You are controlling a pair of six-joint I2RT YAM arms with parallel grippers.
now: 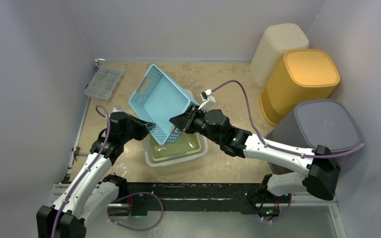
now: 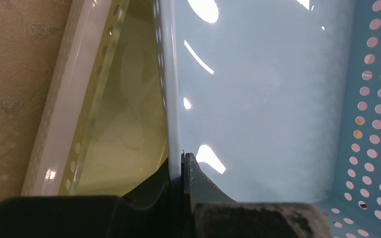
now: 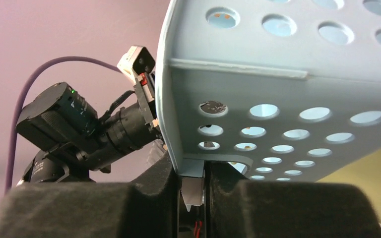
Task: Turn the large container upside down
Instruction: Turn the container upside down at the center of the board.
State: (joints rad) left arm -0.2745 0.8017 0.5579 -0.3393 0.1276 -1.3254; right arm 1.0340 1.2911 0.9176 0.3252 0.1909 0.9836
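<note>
The large container is a light blue perforated basket [image 1: 162,101], held tilted in the air above a clear bin with a yellow-green basket inside. My left gripper [image 1: 148,126] is shut on the basket's near left wall. In the left wrist view the thin wall [image 2: 173,124] runs down between the two dark fingers, with the basket's glossy floor [image 2: 258,99] to the right. My right gripper [image 1: 181,121] is shut on the basket's near right rim. In the right wrist view the perforated wall [image 3: 287,99] rises above the closed fingers.
A clear divided organiser box [image 1: 102,83] lies at the back left. Three upturned bins stand at the right: cream [image 1: 278,47], yellow [image 1: 305,79] and grey [image 1: 322,126]. The left arm's wrist [image 3: 74,124] shows in the right wrist view.
</note>
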